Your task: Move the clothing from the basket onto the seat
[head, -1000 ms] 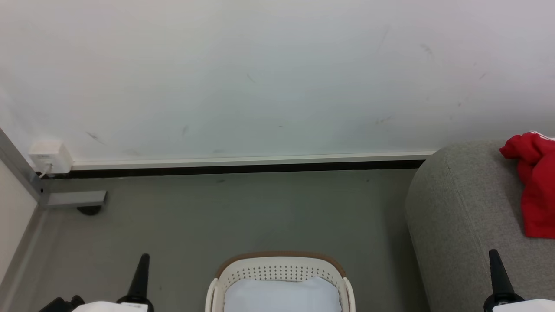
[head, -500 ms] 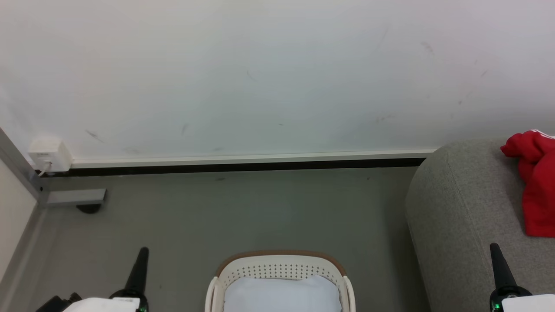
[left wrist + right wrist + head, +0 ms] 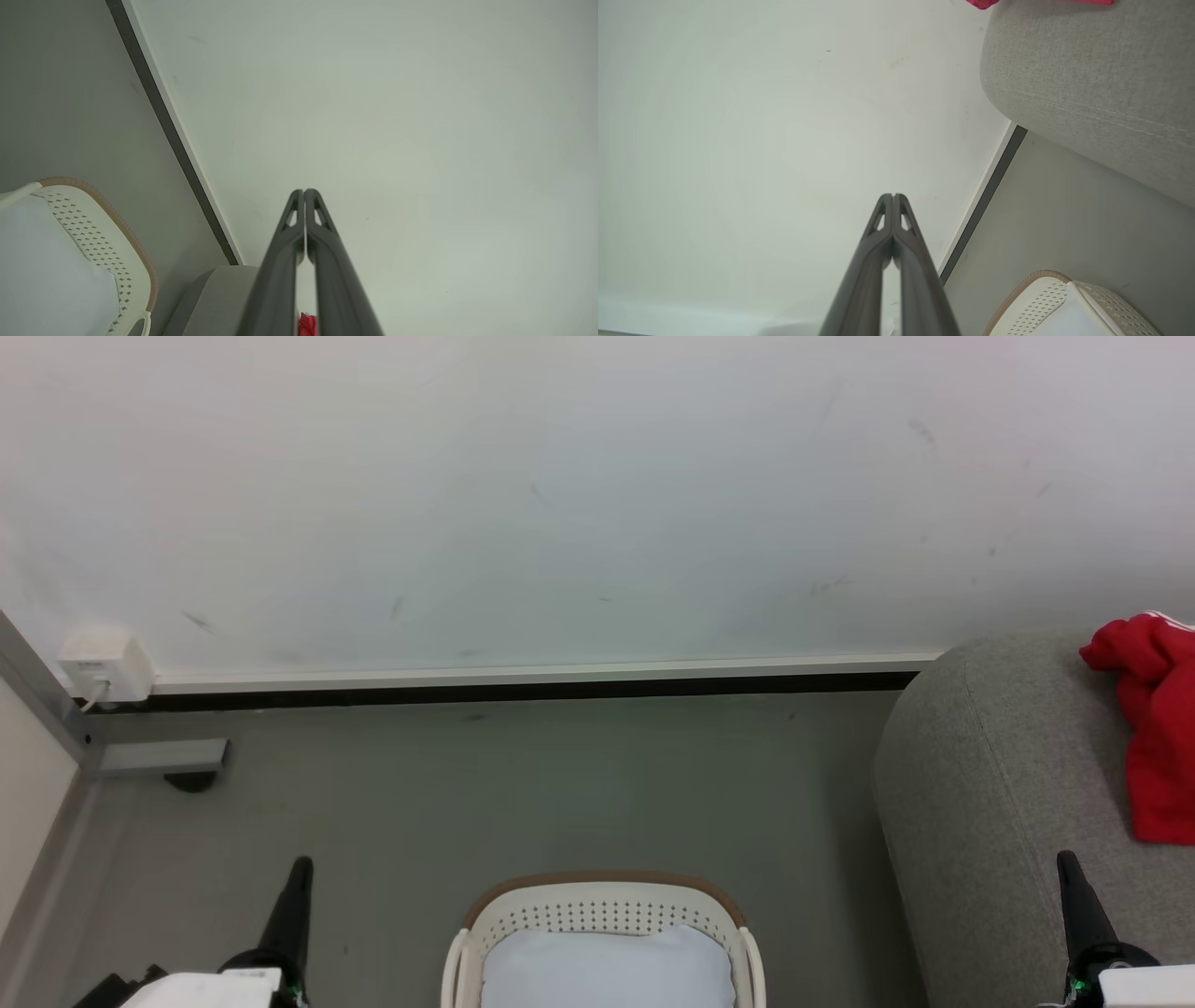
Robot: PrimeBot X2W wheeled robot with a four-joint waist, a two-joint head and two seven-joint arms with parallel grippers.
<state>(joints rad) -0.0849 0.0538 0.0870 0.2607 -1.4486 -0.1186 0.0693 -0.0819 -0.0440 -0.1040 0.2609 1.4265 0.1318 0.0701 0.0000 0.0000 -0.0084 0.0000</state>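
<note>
Red clothing with white stripe trim lies on the grey seat at the right edge; slivers of it show as clothing and clothing. The off-white basket with a brown rim stands on the floor at bottom centre, holding only a pale white pad. My left gripper points up at lower left, shut and empty; its tips meet in the left wrist view, left gripper. My right gripper stands shut and empty before the seat's front, right gripper.
A white wall with a dark baseboard runs behind the grey floor. A white socket box and a grey metal bracket sit in the left corner. The basket stands between both arms, the seat behind the right gripper.
Both grippers have risen slightly in the head view and stay shut. The whole picture has shifted a little, so the camera moved; basket, seat and clothing stay put.
</note>
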